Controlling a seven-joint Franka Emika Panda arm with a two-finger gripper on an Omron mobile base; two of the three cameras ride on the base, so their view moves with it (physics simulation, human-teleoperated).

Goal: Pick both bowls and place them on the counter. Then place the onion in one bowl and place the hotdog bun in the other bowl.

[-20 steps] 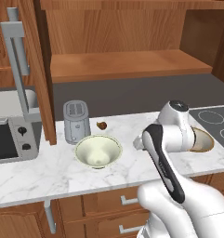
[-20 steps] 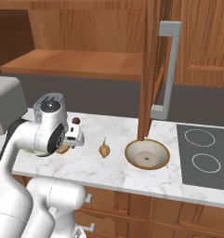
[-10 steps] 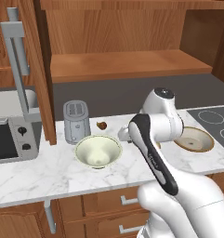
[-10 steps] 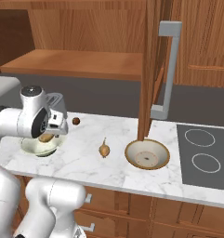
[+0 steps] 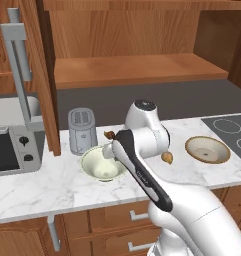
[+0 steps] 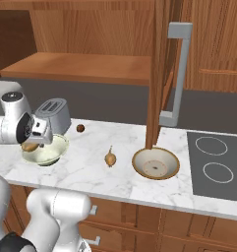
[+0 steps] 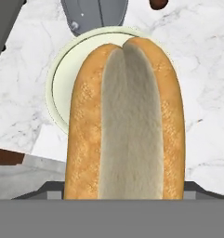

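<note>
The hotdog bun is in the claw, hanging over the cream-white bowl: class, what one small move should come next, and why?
Probably lower a little and open the claw. The hotdog bun is held directly above the cream-white bowl, which stands on the counter and looks empty. The onion lies on the marble beside the tan-brown bowl, so that bowl remains for it.

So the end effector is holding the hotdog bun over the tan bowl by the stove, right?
Not quite. The end effector holds the hotdog bun over the cream-white bowl beside the toaster, as the right base view shows; the tan bowl sits apart.
</note>
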